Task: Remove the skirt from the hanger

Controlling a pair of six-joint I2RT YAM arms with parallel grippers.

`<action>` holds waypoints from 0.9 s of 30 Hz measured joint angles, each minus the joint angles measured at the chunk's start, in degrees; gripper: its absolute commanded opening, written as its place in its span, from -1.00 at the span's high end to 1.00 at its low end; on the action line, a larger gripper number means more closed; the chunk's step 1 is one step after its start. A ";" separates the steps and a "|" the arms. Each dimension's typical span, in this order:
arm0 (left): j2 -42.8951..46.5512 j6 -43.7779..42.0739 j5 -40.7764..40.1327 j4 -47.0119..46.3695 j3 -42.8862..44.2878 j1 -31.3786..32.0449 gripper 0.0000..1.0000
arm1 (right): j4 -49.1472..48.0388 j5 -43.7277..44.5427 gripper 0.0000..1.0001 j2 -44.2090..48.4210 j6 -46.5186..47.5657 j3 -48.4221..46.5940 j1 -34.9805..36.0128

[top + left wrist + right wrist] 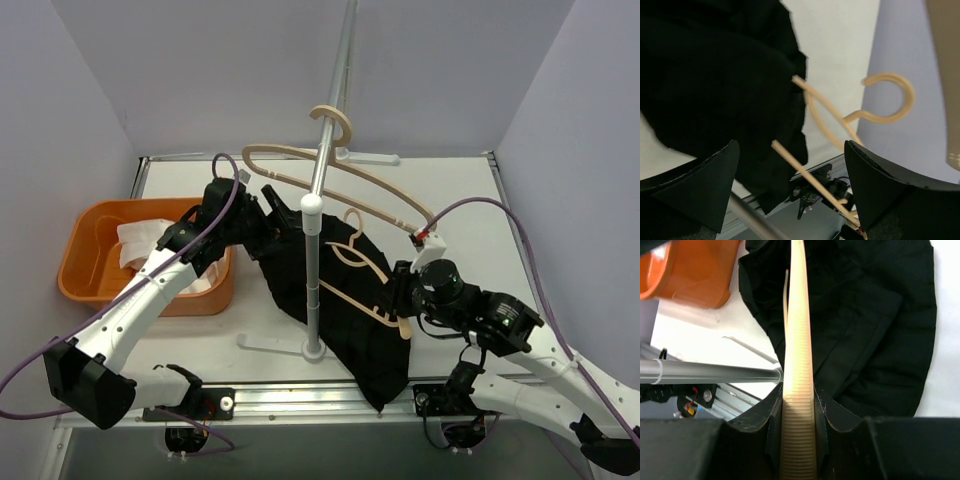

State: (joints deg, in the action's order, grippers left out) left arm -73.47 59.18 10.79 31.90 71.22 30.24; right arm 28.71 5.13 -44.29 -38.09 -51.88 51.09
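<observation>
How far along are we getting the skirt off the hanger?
Done: nothing finished; the skirt still wraps the hanger. In hand: right gripper is clamped on the hanger's end, left gripper open beside the skirt's edge, gripping nothing. Left: grip the cloth and pull it off the hanger.

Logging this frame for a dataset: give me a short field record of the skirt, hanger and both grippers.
skirt: black, hanging from the hanger behind the rack pole
hanger: still in the skirt, one end in the right gripper
left gripper: open, at the skirt's far left edge, holding nothing
right gripper: shut on the hanger
bin: orange, left side, white cloth inside
</observation>
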 measured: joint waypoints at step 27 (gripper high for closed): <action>-16.81 -7.39 -10.88 6.12 5.53 13.92 -0.88 | 6.25 4.92 1.00 6.29 -6.93 -1.62 0.00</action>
State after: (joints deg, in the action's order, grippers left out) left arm -90.28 51.79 -0.10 38.02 76.75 44.16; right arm 34.96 10.04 -38.00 -45.01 -53.49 51.09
